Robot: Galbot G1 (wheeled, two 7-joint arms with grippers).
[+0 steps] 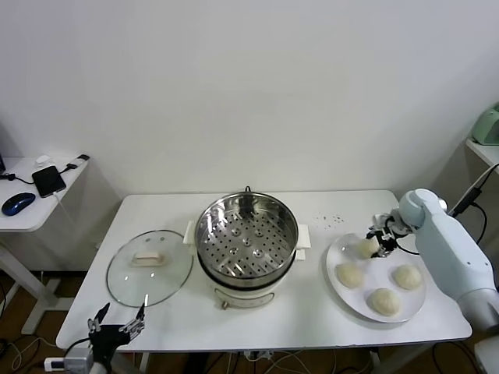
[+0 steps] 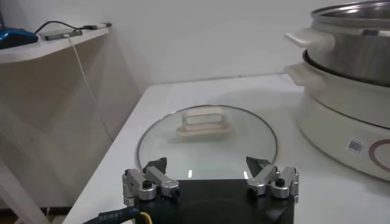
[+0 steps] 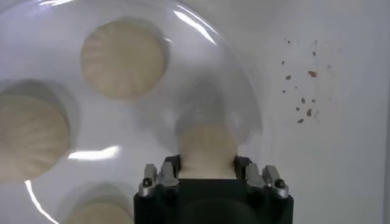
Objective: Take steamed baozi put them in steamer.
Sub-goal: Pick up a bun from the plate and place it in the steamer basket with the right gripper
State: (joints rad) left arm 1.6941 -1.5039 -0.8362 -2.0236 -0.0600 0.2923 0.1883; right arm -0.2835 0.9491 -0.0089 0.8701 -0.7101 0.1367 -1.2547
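Our right gripper (image 3: 207, 173) pinches one baozi (image 3: 207, 149); the steamer (image 1: 246, 234) lies leftward. Our left gripper (image 2: 210, 178) waits spread.

The head view looks forward and down from above the near edge of the white table (image 1: 257, 312), far enough back to take in its whole top and the wall behind.

The left wrist view sits low behind the left gripper (image 2: 210, 179), facing level across the glass lid (image 2: 207, 143) just ahead of the fingers, with the steamer (image 2: 347, 79) farther off to one side. Lid and steamer (image 1: 246, 238) also appear in the head view.

The right wrist view looks straight down, very close, over the right gripper (image 3: 207, 167) onto the white plate (image 3: 36, 73) and baozi (image 3: 122, 59), which the head view shows too.
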